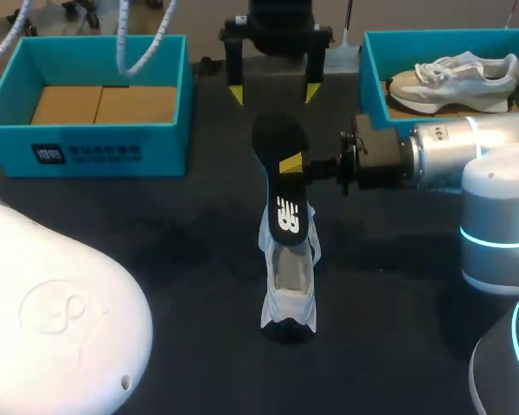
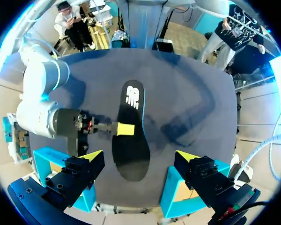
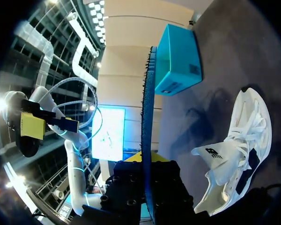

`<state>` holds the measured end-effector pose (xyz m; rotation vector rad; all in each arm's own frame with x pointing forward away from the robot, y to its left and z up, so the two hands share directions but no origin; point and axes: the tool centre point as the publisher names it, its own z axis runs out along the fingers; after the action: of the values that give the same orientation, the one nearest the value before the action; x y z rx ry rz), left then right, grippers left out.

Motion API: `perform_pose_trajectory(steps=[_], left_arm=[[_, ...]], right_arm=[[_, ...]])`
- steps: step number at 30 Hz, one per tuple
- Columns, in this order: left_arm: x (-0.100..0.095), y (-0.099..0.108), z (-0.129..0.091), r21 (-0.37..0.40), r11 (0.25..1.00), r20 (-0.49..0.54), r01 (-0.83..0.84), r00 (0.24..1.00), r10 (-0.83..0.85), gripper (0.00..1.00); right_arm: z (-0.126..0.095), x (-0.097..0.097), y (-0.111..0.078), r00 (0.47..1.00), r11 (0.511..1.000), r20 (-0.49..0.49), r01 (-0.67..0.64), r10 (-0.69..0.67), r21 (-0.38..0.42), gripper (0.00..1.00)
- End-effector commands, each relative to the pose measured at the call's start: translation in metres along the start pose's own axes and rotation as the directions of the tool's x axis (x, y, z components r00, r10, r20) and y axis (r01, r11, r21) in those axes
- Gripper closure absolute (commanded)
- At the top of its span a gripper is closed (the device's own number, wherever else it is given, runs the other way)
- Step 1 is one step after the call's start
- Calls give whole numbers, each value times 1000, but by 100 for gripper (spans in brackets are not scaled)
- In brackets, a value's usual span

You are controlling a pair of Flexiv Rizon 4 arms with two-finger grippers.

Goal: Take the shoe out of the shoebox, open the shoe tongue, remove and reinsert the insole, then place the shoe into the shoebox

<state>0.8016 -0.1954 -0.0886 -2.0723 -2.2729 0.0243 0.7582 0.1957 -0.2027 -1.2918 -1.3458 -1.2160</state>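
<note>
Mid-frame, the right gripper (image 2: pixel 125 129) pinches the black insole (image 2: pixel 131 105) at its edge over the dark table (image 2: pixel 192 103); the left gripper (image 2: pixel 139 157) stands spread wide.

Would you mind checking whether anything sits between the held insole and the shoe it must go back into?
Nothing visible does: the insole, held by the right gripper, hangs over the open shoe; the left gripper hovers beyond it.

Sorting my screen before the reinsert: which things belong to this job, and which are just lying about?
Job: insole, in right gripper; white shoe on the table; shoebox with no shoe, probably; left gripper, open above.
Lying about: second shoe in the other shoebox; white dome.
</note>
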Motion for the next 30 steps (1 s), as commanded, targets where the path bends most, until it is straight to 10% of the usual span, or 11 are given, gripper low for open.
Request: perform_pose_trajectory(steps=[1,10,15,30], left_arm=[[14,-11,3,-52,998,177,42,984,-32,0],[31,-16,27,49,985,617,165,770,-160,0],[37,-19,29,125,973,822,192,529,-210,0],[43,-22,42,113,984,883,140,439,-164,0]], right_arm=[[2,0,-1,1000,1000,2,0,0,-3,100],[2,0,-1,1000,1000,2,0,0,-3,100],[2,0,-1,1000,1000,2,0,0,-3,100],[2,0,-1,1000,1000,2,0,0,-3,100]])
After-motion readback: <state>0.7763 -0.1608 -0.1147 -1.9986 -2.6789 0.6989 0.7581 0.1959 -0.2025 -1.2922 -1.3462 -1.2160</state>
